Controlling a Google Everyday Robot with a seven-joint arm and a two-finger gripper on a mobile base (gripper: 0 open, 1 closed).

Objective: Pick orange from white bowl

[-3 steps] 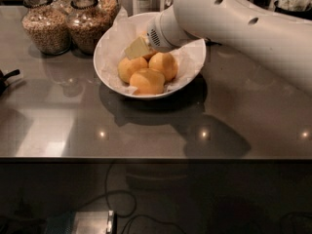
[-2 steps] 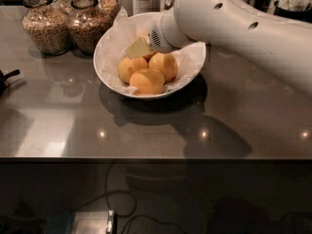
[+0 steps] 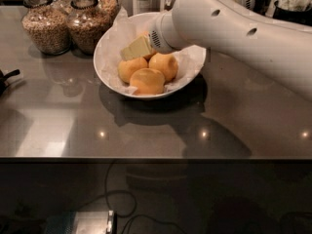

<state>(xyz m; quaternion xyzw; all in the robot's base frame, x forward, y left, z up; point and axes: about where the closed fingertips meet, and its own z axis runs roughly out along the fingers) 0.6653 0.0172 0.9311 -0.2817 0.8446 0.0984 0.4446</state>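
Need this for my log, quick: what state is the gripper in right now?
Gripper: down in the white bowl among the bread rolls; open or closed cannot be told.

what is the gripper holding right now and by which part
Cannot be told. The gripper is down in the back of the white bowl among the bread rolls, and its contact with any of them is hidden.

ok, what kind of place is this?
Likely a kitchen or café counter: glass jars of grain at the back, a wide glossy white bowl of yellow-orange bread rolls on a dark polished countertop. The pincer sits inside the bowl.
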